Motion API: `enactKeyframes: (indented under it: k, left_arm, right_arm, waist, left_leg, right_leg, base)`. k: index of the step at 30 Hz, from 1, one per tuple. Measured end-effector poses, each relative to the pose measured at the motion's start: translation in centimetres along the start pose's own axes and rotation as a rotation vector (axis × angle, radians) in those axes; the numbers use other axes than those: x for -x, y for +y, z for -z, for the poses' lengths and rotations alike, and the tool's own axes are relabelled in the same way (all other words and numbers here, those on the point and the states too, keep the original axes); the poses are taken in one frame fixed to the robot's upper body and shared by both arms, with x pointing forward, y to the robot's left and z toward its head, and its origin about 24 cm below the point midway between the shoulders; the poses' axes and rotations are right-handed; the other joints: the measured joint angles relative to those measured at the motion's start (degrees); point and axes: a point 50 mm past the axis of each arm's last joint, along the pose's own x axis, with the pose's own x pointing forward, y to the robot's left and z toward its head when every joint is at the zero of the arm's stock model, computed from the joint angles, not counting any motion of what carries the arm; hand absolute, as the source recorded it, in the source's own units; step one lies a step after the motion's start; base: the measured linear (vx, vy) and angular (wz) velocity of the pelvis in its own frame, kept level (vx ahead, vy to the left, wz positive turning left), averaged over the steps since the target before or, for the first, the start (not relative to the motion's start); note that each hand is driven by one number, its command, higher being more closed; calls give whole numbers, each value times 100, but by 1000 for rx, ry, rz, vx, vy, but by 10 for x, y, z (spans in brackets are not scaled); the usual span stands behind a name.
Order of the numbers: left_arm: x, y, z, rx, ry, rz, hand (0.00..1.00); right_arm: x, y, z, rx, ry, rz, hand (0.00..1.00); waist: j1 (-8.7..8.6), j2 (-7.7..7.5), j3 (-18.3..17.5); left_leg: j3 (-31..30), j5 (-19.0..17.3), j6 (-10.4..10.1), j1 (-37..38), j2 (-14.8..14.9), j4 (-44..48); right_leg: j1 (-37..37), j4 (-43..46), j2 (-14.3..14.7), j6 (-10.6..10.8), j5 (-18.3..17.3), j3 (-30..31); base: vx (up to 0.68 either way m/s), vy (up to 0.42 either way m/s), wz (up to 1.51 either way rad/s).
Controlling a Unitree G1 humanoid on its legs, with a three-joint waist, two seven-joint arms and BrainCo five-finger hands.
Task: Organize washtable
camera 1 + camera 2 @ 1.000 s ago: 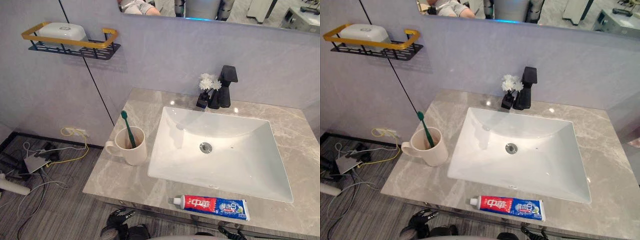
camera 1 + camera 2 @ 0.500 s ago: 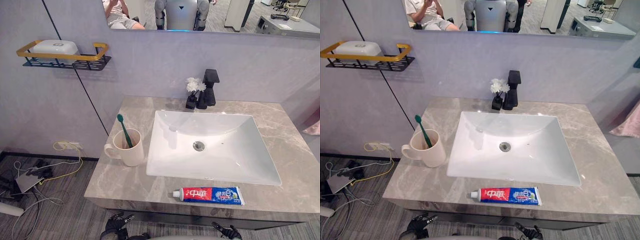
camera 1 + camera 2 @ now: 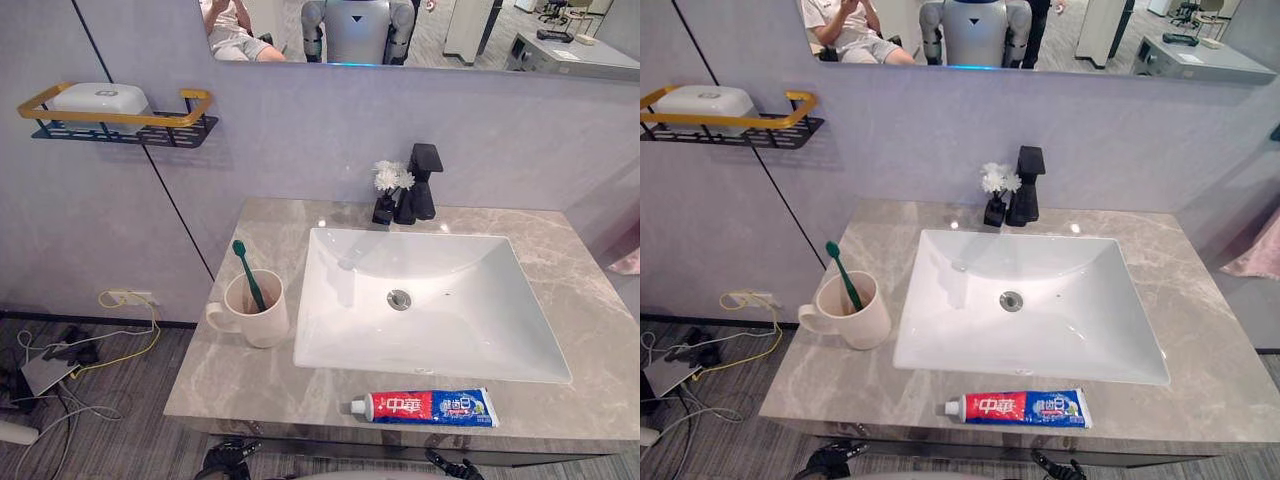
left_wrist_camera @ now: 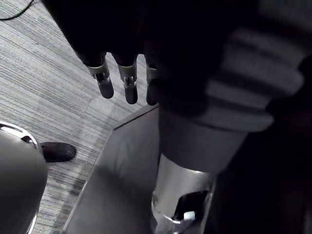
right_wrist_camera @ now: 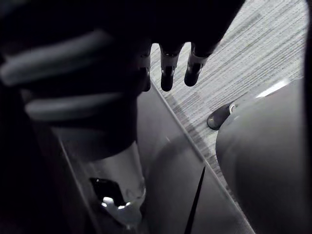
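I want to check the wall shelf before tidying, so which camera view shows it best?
The left eye view: the whole shelf shows, both ends, with the white soap box on it. The right eye view cuts off its left end at the picture's edge. The wrist views face the floor.

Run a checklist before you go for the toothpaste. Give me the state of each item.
1. Toothpaste tube reachable: ok, it lies flat near the front edge of the counter, nothing on it.
2. Tube closed: ok, white cap at its left end.
3. Mug upright: ok, left of the sink, green toothbrush leaning in it.
4. Left hand free: ok, fingers straight, holding nothing.
5. Right hand free: ok, same.
6. Hands at counter height: not ok, both hang below the front edge.
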Motion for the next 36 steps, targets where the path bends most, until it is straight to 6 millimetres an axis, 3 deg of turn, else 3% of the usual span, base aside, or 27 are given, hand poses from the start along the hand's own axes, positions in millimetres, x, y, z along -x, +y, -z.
enactKeyframes:
  k: [3, 4, 11, 15, 24, 31, 36]
  left_arm:
    - [0, 1, 1, 8, 3, -7, 0]
    - [0, 7, 1, -19, -2, -10, 0]
    - [0, 7, 0, -27, -5, -8, 0]
    - [0, 7, -2, -25, -23, 9, 0]
    - [4, 20, 16, 9, 23, -31, 0]
    - [8, 33, 31, 167, 66, -102, 0]
    - [8, 47, 30, 301, 62, -174, 0]
  right_arm:
    - [0, -2, 0, -9, 1, 7, 0]
    - [-4, -12, -9, -49, -13, 44, 0]
    - [-4, -12, -9, -50, -11, 42, 0]
    - [-4, -13, -2, -63, 21, 21, 0]
    - [-4, -16, 4, -121, 58, -24, 0]
    - [-3, -28, 7, -123, 66, 7, 0]
    - [-4, -32, 2, -149, 47, 22, 0]
  waist:
    - [-2, 5, 3]
    - [0, 61, 42]
    - [23, 61, 42]
    - [153, 51, 42]
    - [156, 53, 47]
    - [172, 78, 51]
    - [164, 113, 70]
  left_leg:
    - [60, -3, -4, 12, 13, -1]
    - [128, -26, -37, 24, 15, 32]
    - [114, -24, -34, 23, 11, 32]
    - [67, -22, -32, 22, 5, 54]
    - [-145, -22, -31, 12, -4, 187]
    - [-230, -43, -65, 13, -9, 201]
    - [-351, -44, -67, 16, 9, 206]
  right_leg:
    - [-21, -10, 13, 0, 0, 53]
    - [-46, -80, 27, 11, 25, 199]
    - [-43, -78, 26, 11, 25, 191]
    - [-11, -78, 16, 15, 28, 151]
    - [138, -106, -29, 50, 62, -43]
    - [232, -215, -52, 49, 128, -176]
    - [324, -243, -47, 49, 128, -361]
  base:
    - [-21, -12, -7]
    - [-19, -8, -4]
    - [0, 0, 0]
    - [0, 0, 4]
    - [-35, -12, 9]
    - [-53, -3, 5]
    - [-5, -22, 13]
